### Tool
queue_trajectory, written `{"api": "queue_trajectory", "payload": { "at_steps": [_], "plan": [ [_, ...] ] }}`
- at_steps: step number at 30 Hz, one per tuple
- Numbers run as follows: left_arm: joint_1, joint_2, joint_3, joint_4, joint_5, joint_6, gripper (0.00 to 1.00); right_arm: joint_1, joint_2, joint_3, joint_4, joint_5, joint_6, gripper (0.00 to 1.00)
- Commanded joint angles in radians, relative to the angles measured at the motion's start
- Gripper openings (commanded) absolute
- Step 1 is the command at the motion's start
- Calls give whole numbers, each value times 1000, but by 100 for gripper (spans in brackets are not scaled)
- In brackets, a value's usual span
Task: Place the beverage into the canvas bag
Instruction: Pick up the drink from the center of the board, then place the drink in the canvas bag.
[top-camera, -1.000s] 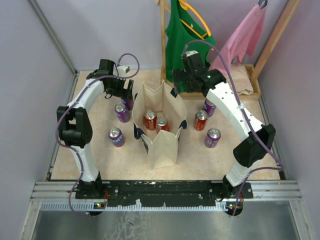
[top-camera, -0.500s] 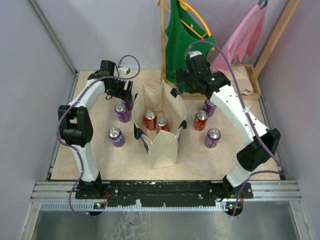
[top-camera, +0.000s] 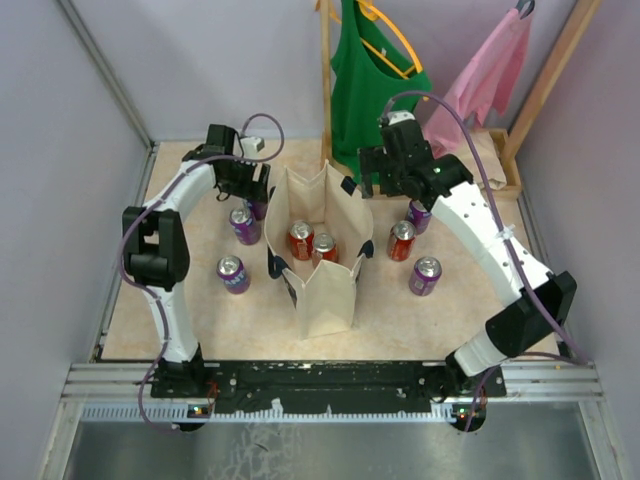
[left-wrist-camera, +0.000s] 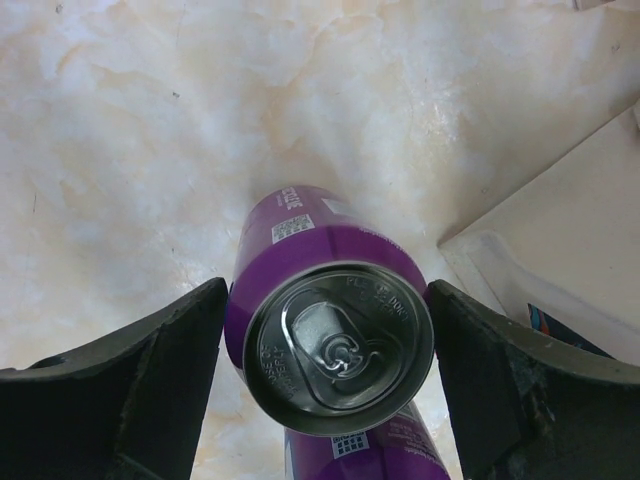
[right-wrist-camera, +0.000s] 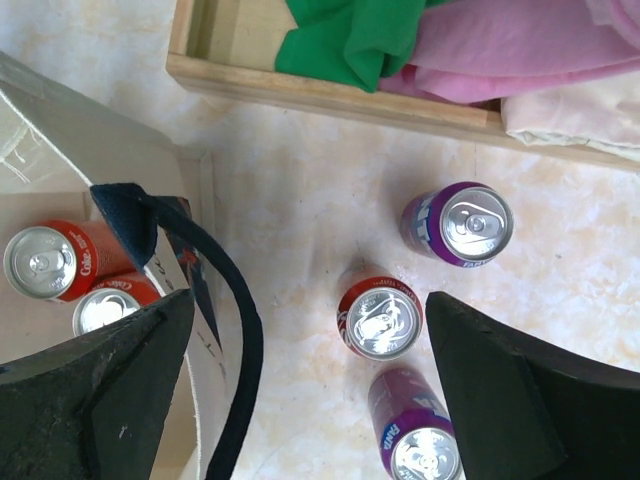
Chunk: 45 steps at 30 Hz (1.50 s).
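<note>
From above, you have the left gripper (top-camera: 252, 190) a little left of the middle of the table (top-camera: 200, 320), just beside the canvas bag (top-camera: 322, 295) and lowered over a purple can (top-camera: 258, 208) that it mostly hides. A second purple can (top-camera: 243, 226) stands just nearer you. The bag stands upright and open, with two red cans (top-camera: 301, 238) inside it, side by side. Your right gripper (top-camera: 385, 182) hangs above the bag's far right corner, with a loose red can (top-camera: 402, 240) near it on the table. In the left wrist view, your left gripper (left-wrist-camera: 328, 290) has the purple can (left-wrist-camera: 335, 345) right between its fingers (left-wrist-camera: 150, 370). They are closing on the can from both sides, but you are not clamped on it yet. The second purple can (left-wrist-camera: 370, 452) peeks out under it, and the bag's cream canvas (left-wrist-camera: 570, 230) lies just to the right. In the right wrist view, your right gripper (right-wrist-camera: 308, 300) is spread wide with nothing between the fingers (right-wrist-camera: 90, 390). The canvas bag (right-wrist-camera: 70, 120) is at the left with its navy strap (right-wrist-camera: 228, 300) and the two red cans (right-wrist-camera: 45, 262) in it. The loose red can (right-wrist-camera: 380, 318) stands on the table below the gap. Beyond it, a wooden tray (right-wrist-camera: 330, 95) holds green cloth (right-wrist-camera: 350, 40) and pink cloth (right-wrist-camera: 520, 50).
</note>
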Motion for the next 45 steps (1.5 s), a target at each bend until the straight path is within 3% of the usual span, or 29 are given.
{"api": "queue_trajectory", "payload": {
  "at_steps": [1, 4, 7, 10, 11, 20, 28, 39, 43, 45],
  "plan": [
    [-13, 2, -1, 41, 0, -6, 86, -8, -66, -17, 36, 4, 19, 99],
    [-15, -5, -11, 41, 0, -5, 75, -7, -77, -30, 37, 5, 27, 99],
    [-16, -25, -30, 40, -1, -7, 43, -8, -83, -38, 39, 2, 31, 99],
    [-15, -58, -50, 34, -15, -8, 4, -8, -85, -46, 43, -4, 32, 99],
    [-15, -77, -51, 25, -17, -9, 0, -8, -85, -48, 45, -6, 32, 99],
    [-12, -296, 21, 45, -53, 2, 0, -8, -89, -83, 65, -29, 30, 99],
    [-12, -382, 199, 29, 144, 9, 0, -8, -80, -73, 64, -13, 23, 99],
    [-15, -445, 285, -106, 333, 39, 0, -8, -47, 38, -18, 9, -41, 99],
    [-33, -427, 362, -235, 474, 116, 0, -8, -47, -13, 24, 79, -49, 99],
    [-45, -420, 378, -294, 546, 161, 0, -8, -12, 69, -52, 107, 4, 99]
  ]
}}
